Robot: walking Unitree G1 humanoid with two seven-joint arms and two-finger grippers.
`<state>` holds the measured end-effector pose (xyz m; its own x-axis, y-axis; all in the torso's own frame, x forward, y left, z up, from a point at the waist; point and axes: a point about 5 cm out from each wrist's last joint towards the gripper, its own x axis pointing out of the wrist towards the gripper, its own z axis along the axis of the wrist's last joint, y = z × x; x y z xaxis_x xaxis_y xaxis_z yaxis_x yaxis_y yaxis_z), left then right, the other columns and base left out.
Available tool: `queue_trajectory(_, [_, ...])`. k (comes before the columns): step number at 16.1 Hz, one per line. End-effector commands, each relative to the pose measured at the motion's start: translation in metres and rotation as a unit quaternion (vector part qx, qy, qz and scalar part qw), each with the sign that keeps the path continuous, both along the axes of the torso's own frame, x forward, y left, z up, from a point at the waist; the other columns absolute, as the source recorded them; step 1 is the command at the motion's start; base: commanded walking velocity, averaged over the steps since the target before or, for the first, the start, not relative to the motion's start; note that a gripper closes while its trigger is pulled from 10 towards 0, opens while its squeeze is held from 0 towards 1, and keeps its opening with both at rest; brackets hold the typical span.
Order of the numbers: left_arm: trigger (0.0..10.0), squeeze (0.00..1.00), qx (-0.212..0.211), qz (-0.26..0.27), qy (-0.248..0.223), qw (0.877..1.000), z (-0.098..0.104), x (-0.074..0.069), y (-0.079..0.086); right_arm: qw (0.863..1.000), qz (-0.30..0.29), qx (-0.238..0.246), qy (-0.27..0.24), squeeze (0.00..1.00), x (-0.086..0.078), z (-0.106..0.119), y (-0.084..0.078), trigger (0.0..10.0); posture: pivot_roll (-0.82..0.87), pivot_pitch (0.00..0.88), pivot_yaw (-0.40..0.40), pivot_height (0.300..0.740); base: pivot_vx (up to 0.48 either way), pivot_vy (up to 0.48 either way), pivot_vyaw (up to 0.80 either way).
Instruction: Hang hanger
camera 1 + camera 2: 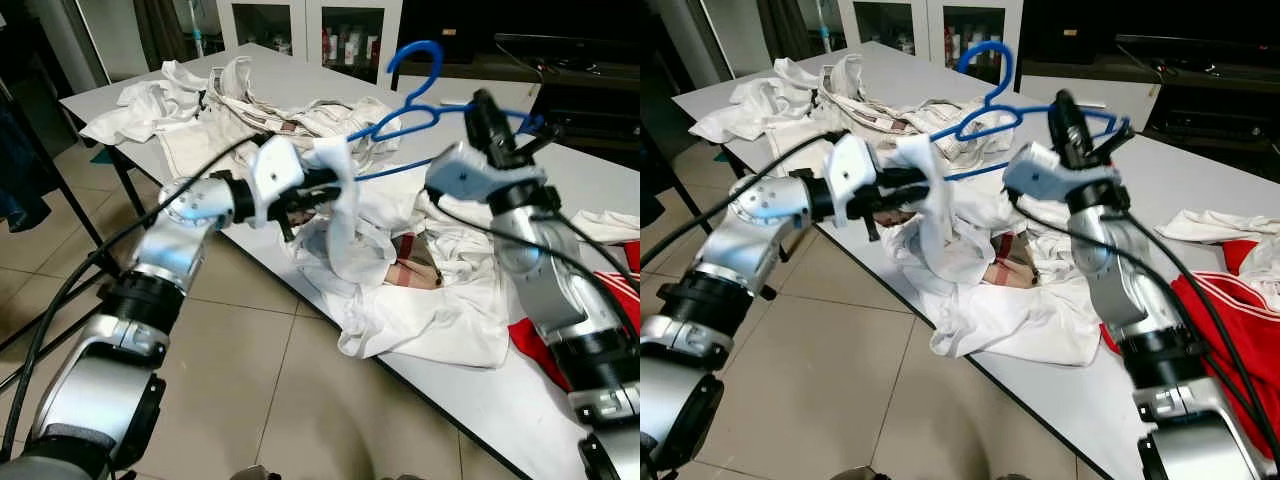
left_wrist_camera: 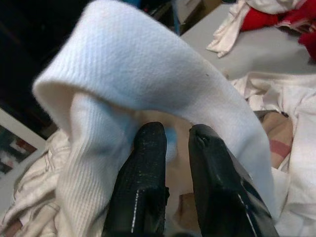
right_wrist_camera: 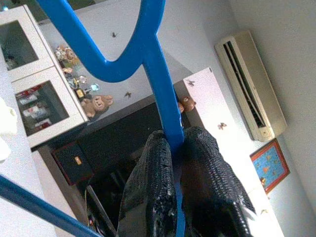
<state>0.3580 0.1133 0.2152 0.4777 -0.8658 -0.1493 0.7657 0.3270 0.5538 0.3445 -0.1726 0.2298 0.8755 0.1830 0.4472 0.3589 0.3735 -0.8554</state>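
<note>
Both arms are reaching over the table [image 1: 470,400]: right gripper [image 1: 478,108] is clamping the blue hanger [image 1: 405,105] aloft, its arm pointing toward the white shirt [image 1: 338,215] the left gripper [image 1: 335,180] is reaching into alongside.

The hanger's [image 1: 420,105] 9 o'clock end is buried under the white garment [image 1: 340,215]. The left gripper's [image 2: 170,136] fingertips vanish into that cloth. The red garment [image 1: 1230,310] is cut off at 3 o'clock. Cabinet [image 1: 345,30] contents are too small to tell.
</note>
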Motion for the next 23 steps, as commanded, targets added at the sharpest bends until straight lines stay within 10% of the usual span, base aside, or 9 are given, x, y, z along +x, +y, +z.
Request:
queue_trajectory(1, [10.0, 0.0, 0.038, 0.015, -0.006, 0.999, -0.008, 0.001, 0.002, 0.999, -0.001, 0.025, -0.028, 0.0, 0.002, 0.017, 0.0, 10.0, 0.0, 0.0, 0.035, 0.723, 0.0, 0.0, 0.0])
queue_trajectory(5, [10.0, 0.0, 0.108, 0.07, -0.102, 0.986, 0.009, 0.008, 0.011, 0.999, 0.0, 0.05, 0.004, 0.0, 0.002, 0.001, 0.005, 10.0, 0.0, 0.0, 0.031, 0.723, 0.0, 0.0, 0.0])
queue_trajectory(11, [10.0, 0.0, 0.175, 0.074, -0.101, 0.977, 0.007, 0.007, 0.018, 0.989, -0.038, 0.131, 0.049, 0.0, 0.009, -0.008, -0.005, 10.0, 0.0, 0.0, 0.038, 0.723, 0.0, 0.0, 0.0])
queue_trajectory(13, [10.0, 1.0, 0.117, 0.081, -0.091, 0.986, 0.014, 0.007, 0.014, 0.989, -0.043, 0.13, 0.049, 0.0, 0.01, -0.006, -0.006, 10.0, 0.01, 0.0, 0.031, 0.723, 0.0, 0.0, 0.0])
queue_trajectory(15, [10.0, 1.0, 0.082, 0.072, -0.076, 0.991, 0.016, 0.004, 0.01, 0.989, -0.044, 0.134, 0.053, 0.0, 0.011, -0.006, -0.006, 10.0, 0.01, 0.0, 0.027, 0.723, 0.0, 0.0, 0.0])
queue_trajectory(16, [10.0, 0.0, 0.062, 0.055, -0.057, 0.995, 0.016, 0.0, 0.006, 0.988, -0.047, 0.138, 0.057, 0.0, 0.012, -0.007, -0.006, 10.0, 0.01, 0.0, 0.027, 0.723, 0.0, 0.0, 0.0])
queue_trajectory(21, [10.0, 0.0, 0.125, 0.014, -0.001, 0.992, -0.005, -0.015, 0.008, 0.984, -0.072, 0.149, 0.065, 0.0, 0.013, -0.009, -0.016, 10.0, 0.01, 0.0, 0.026, 0.723, 0.0, 0.0, 0.0])
queue_trajectory(23, [10.0, 0.22, 0.18, 0.037, -0.05, 0.982, -0.004, -0.011, 0.014, 0.984, -0.075, 0.148, 0.066, 0.0, 0.013, -0.009, -0.017, 10.0, 0.01, 0.0, 0.029, 0.723, 0.0, 0.0, 0.0])
